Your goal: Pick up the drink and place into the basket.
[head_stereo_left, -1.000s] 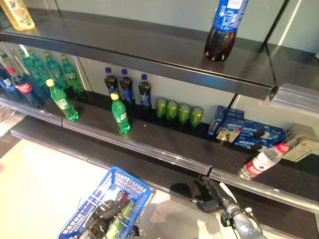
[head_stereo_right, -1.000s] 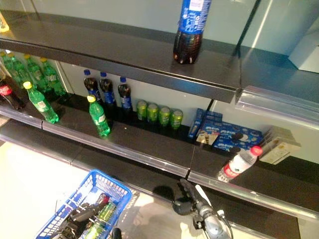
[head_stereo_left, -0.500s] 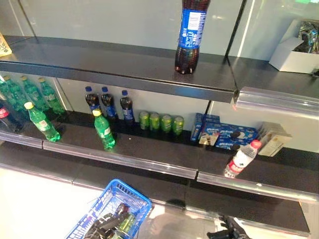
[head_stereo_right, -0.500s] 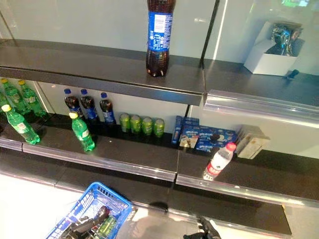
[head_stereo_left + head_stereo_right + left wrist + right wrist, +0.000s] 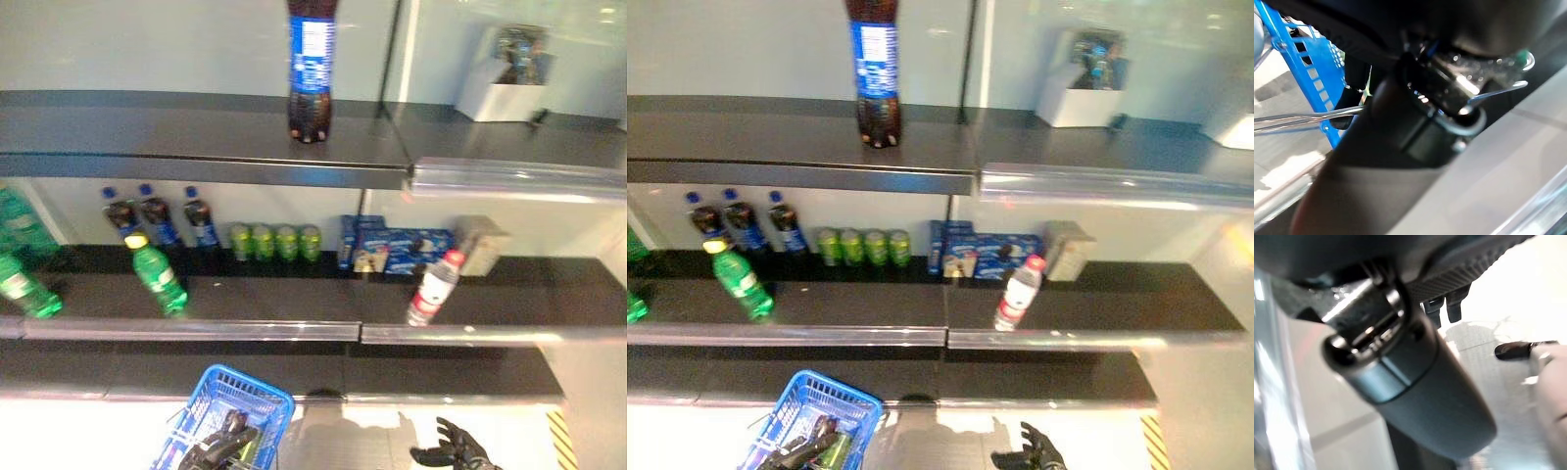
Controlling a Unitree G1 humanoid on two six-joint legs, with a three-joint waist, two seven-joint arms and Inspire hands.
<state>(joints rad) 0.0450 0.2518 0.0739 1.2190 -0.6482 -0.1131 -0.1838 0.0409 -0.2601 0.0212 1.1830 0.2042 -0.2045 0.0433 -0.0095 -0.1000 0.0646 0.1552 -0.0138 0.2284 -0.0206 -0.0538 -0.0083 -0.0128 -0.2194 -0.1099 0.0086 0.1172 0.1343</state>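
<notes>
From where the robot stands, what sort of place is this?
Most likely a small shop or a mock-up of one. Dark shelves hold rows of green bottles, cola bottles and green cans, and the left hand carries a blue shopping basket.

Dark shelf unit (image 5: 196, 132). Top shelf: one tall cola bottle (image 5: 311, 69) upright, a white box (image 5: 500, 93) toward the right end. Middle shelf (image 5: 274, 299): green bottles (image 5: 157, 279) near the front edge at left; three cola bottles (image 5: 162, 217), green cans (image 5: 274, 241), blue boxes (image 5: 397, 245) along the back; a water bottle (image 5: 433, 287) by the front edge.
</notes>
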